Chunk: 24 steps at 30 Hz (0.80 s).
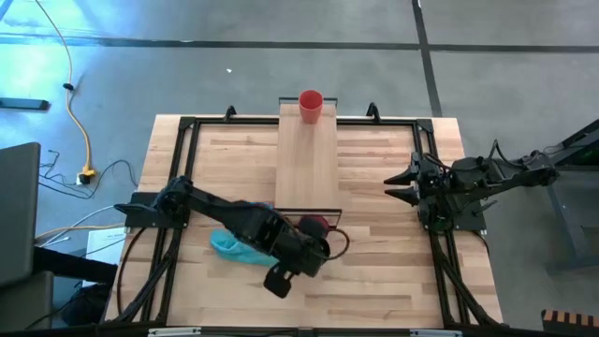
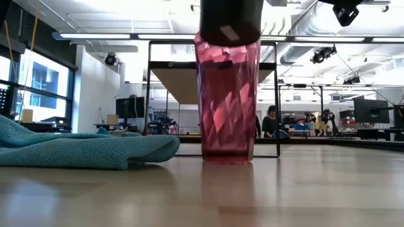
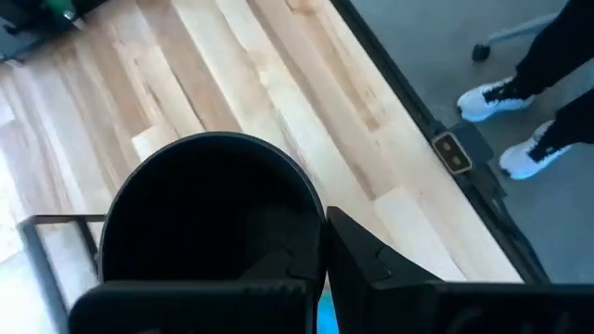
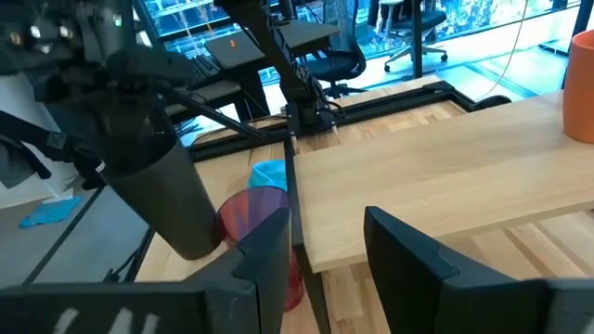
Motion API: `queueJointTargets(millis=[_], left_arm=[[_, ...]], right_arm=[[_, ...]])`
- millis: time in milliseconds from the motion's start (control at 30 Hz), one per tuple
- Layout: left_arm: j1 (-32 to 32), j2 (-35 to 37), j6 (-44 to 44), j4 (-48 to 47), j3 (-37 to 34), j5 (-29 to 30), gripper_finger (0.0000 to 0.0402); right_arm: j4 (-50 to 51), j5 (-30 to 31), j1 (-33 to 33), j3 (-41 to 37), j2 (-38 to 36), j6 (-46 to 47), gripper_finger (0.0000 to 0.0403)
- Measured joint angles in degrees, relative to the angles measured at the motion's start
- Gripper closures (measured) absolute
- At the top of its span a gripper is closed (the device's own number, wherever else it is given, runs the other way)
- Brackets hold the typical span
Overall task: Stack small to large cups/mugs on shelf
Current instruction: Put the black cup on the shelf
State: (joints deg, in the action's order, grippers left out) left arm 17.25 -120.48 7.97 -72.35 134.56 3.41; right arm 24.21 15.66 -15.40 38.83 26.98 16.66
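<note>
Tabletop: left gripper (image 1: 314, 245) tilting black cup (image 3: 209, 213)

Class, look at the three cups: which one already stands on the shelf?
The small orange-red cup, alone at the far end of the shelf. The black cup is in the left gripper; the pinkish-red cup stands on the table.

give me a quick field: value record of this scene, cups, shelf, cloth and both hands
orange-red cup: upright on the far end of the shelf
shelf: pale plank running down the middle of the table, black frame at its near end
pinkish-red cup: upright on the table by the shelf's near end
black cup: held tilted by the left hand, right above the pinkish-red cup
left hand: shut on the black cup, by the shelf's near end
right hand: open, empty, at the table's right side
blue cloth: crumpled on the table under the left arm
</note>
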Motion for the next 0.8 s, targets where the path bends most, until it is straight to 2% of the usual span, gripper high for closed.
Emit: queueJointTargets(millis=[267,800], left_arm=[[-1.22,2.16,0.39,3.03,0.41,-1.20,0.0401],[-1.13,2.73,-0.99,3.05,0.44,-2.37,0.0401]], right_arm=[[0.11,0.02,0.00,0.00,0.00,-0.12,0.0272],[1.49,0.04,0.00,0.00,0.00,-0.17,0.0272]])
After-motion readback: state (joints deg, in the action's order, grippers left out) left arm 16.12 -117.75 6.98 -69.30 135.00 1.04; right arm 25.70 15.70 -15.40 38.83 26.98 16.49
